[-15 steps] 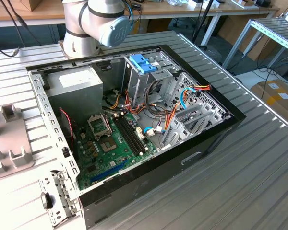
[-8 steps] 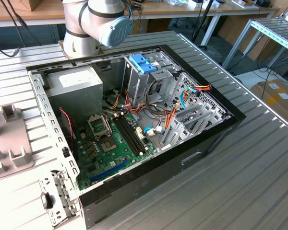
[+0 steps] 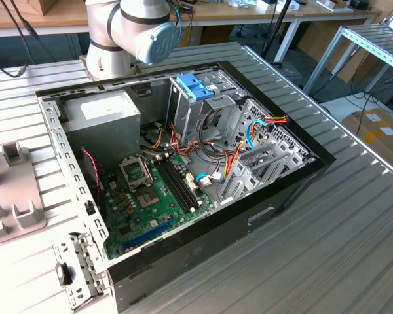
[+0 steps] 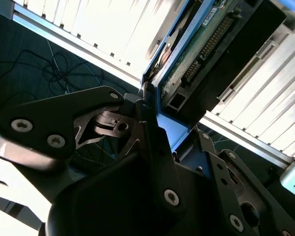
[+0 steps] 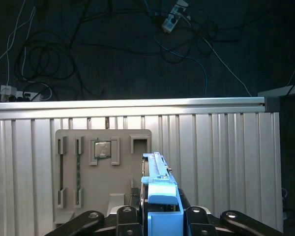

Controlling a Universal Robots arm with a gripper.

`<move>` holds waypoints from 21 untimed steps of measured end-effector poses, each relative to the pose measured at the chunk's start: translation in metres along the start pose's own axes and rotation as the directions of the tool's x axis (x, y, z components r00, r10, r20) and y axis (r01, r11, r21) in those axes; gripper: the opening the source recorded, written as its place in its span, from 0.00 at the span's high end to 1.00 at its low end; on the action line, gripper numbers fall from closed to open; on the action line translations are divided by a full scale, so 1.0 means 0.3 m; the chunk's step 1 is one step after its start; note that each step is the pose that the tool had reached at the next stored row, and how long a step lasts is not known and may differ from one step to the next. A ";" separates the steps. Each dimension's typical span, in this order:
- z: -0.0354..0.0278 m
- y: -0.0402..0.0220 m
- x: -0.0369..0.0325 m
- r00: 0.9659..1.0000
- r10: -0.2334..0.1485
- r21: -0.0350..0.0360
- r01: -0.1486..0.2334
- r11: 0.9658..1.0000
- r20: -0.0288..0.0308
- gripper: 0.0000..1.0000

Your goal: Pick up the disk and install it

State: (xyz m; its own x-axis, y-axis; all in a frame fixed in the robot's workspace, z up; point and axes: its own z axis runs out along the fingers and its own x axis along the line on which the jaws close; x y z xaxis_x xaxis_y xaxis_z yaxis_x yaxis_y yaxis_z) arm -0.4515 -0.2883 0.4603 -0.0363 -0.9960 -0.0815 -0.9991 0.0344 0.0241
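Right, the gripper (image 5: 161, 215) is pinching the disk (image 5: 160, 189) by its blue carrier, and the disk stands on edge between the jaws. Beyond the gripper lie the ribbed bench (image 5: 226, 162) and a grey parts tray (image 5: 101, 182). A good carry needs a firm, square hold with no twisting.

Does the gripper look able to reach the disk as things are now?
Yes, it seems so: in the first wrist view the disk sits inside the gripper, apparently clamped by its blue carrier, and nothing stands in the way.
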 end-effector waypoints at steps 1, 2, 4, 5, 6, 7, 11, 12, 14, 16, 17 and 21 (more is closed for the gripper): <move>-0.002 0.000 0.000 1.000 0.000 0.000 0.000 1.000 0.000 0.63; -0.006 0.000 0.000 1.000 0.000 0.000 0.000 1.000 0.000 0.63; -0.016 0.000 -0.001 1.000 0.000 0.000 0.000 1.000 0.000 0.63; -0.021 0.000 -0.002 1.000 0.000 0.000 0.000 1.000 0.000 0.63; -0.026 0.001 -0.002 1.000 0.000 0.000 0.000 1.000 0.000 0.63; -0.030 0.001 -0.002 1.000 0.000 0.000 0.000 1.000 0.000 0.63; -0.046 0.001 -0.004 1.000 0.000 0.000 0.000 1.000 0.000 0.63; -0.050 0.001 -0.004 1.000 0.000 0.000 0.000 1.000 0.000 0.63; -0.058 0.001 -0.005 1.000 0.000 0.000 0.000 1.000 0.001 0.63; -0.067 0.002 -0.005 1.000 0.000 0.000 0.000 1.000 0.001 0.63; -0.070 0.002 -0.006 1.000 0.000 0.000 0.000 1.000 0.001 0.63; -0.090 0.002 -0.007 1.000 0.000 0.000 0.000 1.000 0.001 0.63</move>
State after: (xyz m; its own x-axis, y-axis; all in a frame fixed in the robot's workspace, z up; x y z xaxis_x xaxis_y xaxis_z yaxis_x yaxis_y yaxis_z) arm -0.4515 -0.2883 0.4874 -0.0362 -0.9959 -0.0823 -0.9991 0.0344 0.0240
